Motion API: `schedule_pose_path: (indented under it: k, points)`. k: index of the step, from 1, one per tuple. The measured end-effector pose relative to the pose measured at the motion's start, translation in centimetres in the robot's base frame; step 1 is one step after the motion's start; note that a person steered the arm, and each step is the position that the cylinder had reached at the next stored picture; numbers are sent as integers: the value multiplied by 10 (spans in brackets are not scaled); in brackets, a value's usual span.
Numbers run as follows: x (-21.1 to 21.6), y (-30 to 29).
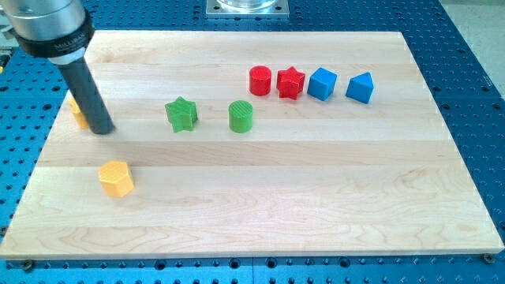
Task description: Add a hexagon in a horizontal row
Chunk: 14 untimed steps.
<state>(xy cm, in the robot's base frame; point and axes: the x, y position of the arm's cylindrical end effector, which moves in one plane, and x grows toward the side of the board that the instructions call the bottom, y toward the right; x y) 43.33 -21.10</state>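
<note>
A yellow hexagon block (116,177) lies at the view's lower left of the wooden board (260,213). My tip (102,129) rests on the board above it, a short gap away. Another yellow block (77,111) sits just left of the rod, mostly hidden by it; its shape cannot be made out. A horizontal row stands at the view's upper right: red cylinder (260,80), red star (290,82), blue cube (322,83), blue triangular block (360,87). A green star (181,113) and a green cylinder (241,116) sit in the middle.
The board lies on a blue perforated table (473,87). A metal mount plate (247,7) shows at the view's top edge. The arm's dark body (49,24) fills the upper left corner.
</note>
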Motion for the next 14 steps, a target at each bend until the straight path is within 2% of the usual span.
schedule_pose_path:
  k: [2,3,4,5,6,7,8,9,10,11,14]
  points:
    - [86,10]
    - [101,-13]
    - [138,10]
    - [134,71]
    - [91,75]
    - [88,66]
    - [124,58]
    - [108,31]
    - [64,36]
    - [40,36]
    - [10,62]
